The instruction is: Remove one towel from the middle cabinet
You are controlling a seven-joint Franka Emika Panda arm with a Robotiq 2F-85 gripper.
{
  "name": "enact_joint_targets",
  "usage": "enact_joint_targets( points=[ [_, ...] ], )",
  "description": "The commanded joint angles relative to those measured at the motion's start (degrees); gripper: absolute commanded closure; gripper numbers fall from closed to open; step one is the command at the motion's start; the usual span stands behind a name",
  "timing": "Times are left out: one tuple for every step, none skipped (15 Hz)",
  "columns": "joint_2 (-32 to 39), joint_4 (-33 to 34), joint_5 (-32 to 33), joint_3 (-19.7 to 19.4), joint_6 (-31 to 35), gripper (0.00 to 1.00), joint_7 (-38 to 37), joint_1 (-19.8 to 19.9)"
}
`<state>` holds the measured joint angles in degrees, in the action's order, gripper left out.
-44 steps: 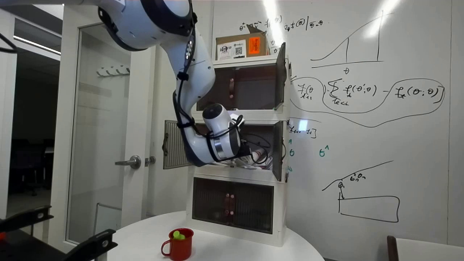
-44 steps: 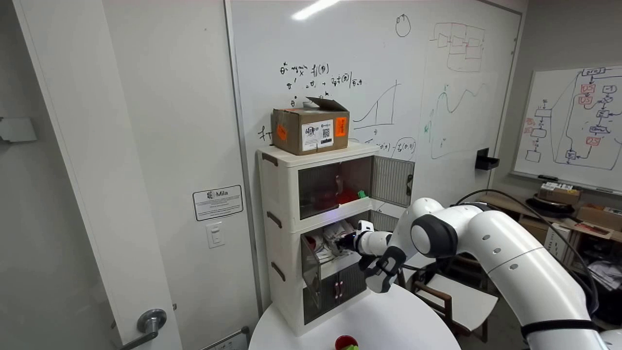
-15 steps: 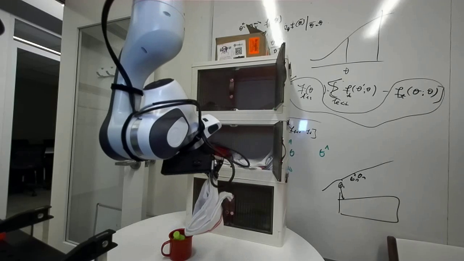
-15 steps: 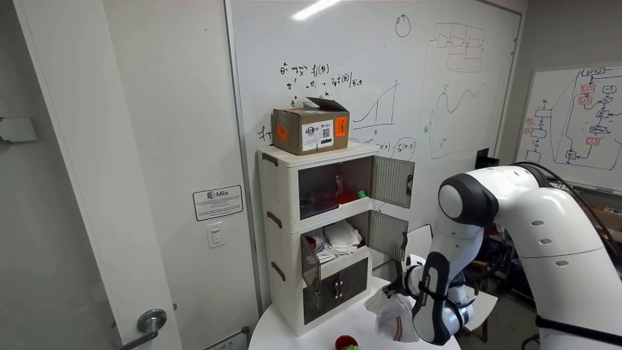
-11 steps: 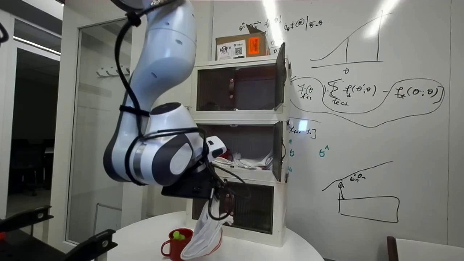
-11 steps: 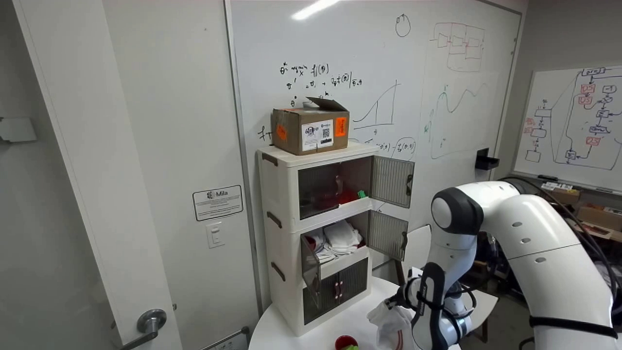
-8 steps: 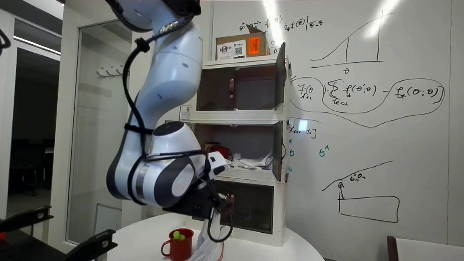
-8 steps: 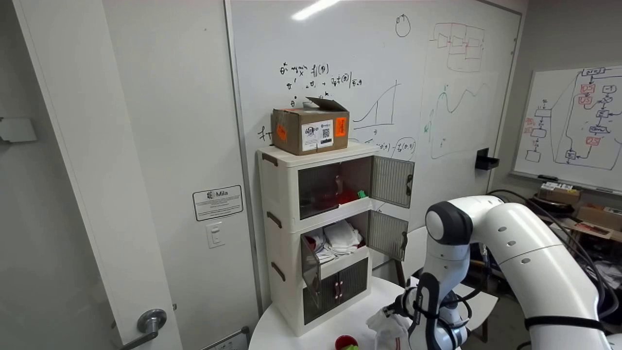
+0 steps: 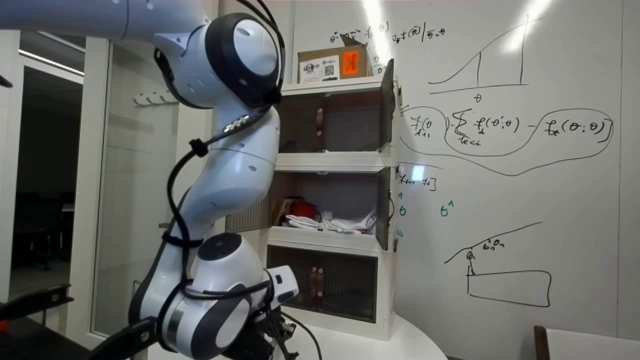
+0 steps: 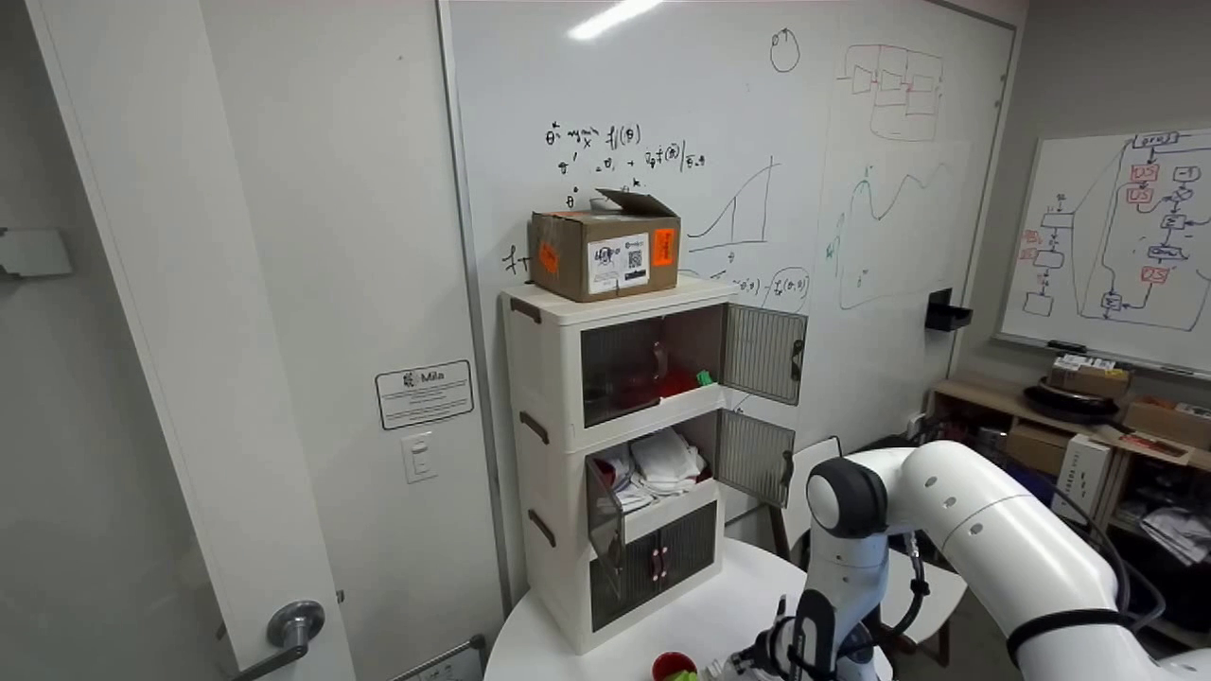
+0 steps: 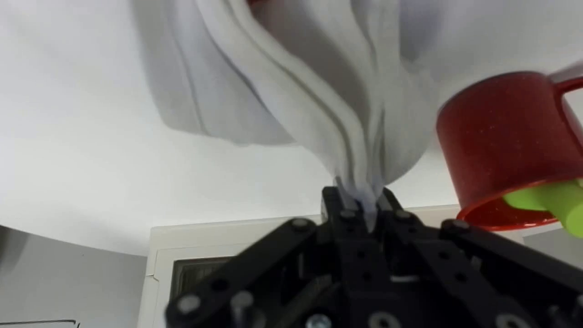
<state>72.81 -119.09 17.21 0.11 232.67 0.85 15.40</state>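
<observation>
In the wrist view the gripper (image 11: 361, 197) is narrowed on a bunched fold of a white towel (image 11: 300, 100), which is out over the white table (image 11: 114, 168) and fans away from the grip past the upper border. Whether it touches the tabletop cannot be told. A sliver of red (image 11: 253, 2) at that border is too cut off to name. A red mug (image 11: 505, 132) stands just beside the towel, its handle cropped; the green thing (image 11: 551, 199) inside it also runs out of frame. The gripper hides part of the lower front edge of the tall white unit (image 11: 205, 232).

In an exterior view, the arm (image 9: 235, 170) covers part of a door of the open middle cabinet (image 9: 330, 241) and much of the table's near edge; the gripper points toward the lower border, its hold unreadable there. White cloths (image 9: 350, 223) lie along the cabinet's front edge.

In an exterior view, both doors (image 10: 754, 457) stand open. One bottom corner of the unit comes close to the table's round edge. The lower border crops the mug, the gripper and the table's nearest edge.
</observation>
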Motion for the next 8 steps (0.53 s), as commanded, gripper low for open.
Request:
enact_joint_targets(
  points=[
    [4.21, 3.90, -0.71, 0.02, 2.41, 0.98, -2.12, 0.11],
    [4.46, 4.03, -0.13, 0.09, 2.70, 0.67, -2.78, 0.47],
    [4.46, 3.95, 0.31, 0.15, 2.99, 0.66, -3.42, 0.78],
    [4.35, 3.88, 0.52, 0.38, 3.30, 0.61, -4.20, 1.07],
    [3.75, 3.51, 1.37, 0.57, 3.80, 0.53, -4.94, 1.43],
    [3.10, 3.11, 1.63, 0.58, 4.58, 0.46, -5.37, 1.36],
    [1.95, 2.30, 1.42, 0.40, 6.29, 0.38, -5.37, 0.94],
    [0.74, 1.38, 1.23, 0.13, 8.23, 0.32, -5.27, 0.54]
  ],
)
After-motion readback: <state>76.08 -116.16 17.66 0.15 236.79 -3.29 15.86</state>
